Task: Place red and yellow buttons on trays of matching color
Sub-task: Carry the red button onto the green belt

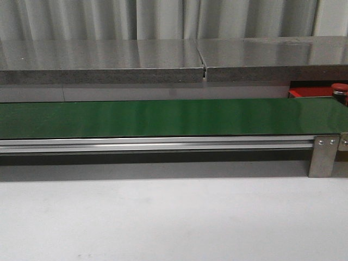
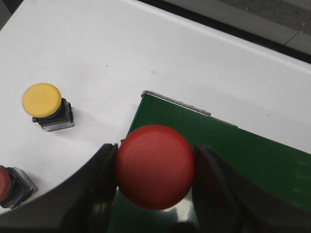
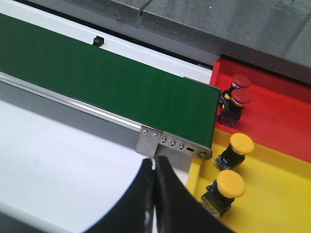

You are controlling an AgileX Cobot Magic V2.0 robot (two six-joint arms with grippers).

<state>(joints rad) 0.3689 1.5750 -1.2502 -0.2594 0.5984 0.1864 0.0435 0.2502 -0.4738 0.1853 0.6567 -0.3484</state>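
In the left wrist view my left gripper (image 2: 155,167) is shut on a red button (image 2: 154,166), held above the end of the green belt (image 2: 252,160). A yellow button (image 2: 43,101) and another red button (image 2: 7,183) stand on the white table beside it. In the right wrist view my right gripper (image 3: 154,167) is shut and empty, above the white table near the belt's end. Beyond it, the red tray (image 3: 277,114) holds two red buttons (image 3: 239,98) and the yellow tray (image 3: 272,204) holds two yellow buttons (image 3: 240,144). The front view shows a corner of the red tray (image 1: 310,92) with a red button (image 1: 339,88).
The long green belt (image 1: 163,117) runs across the front view on an aluminium frame with a steel bracket (image 1: 324,155). A grey shelf (image 1: 163,62) lies behind it. The steel bracket with screws (image 3: 149,141) shows near my right gripper.
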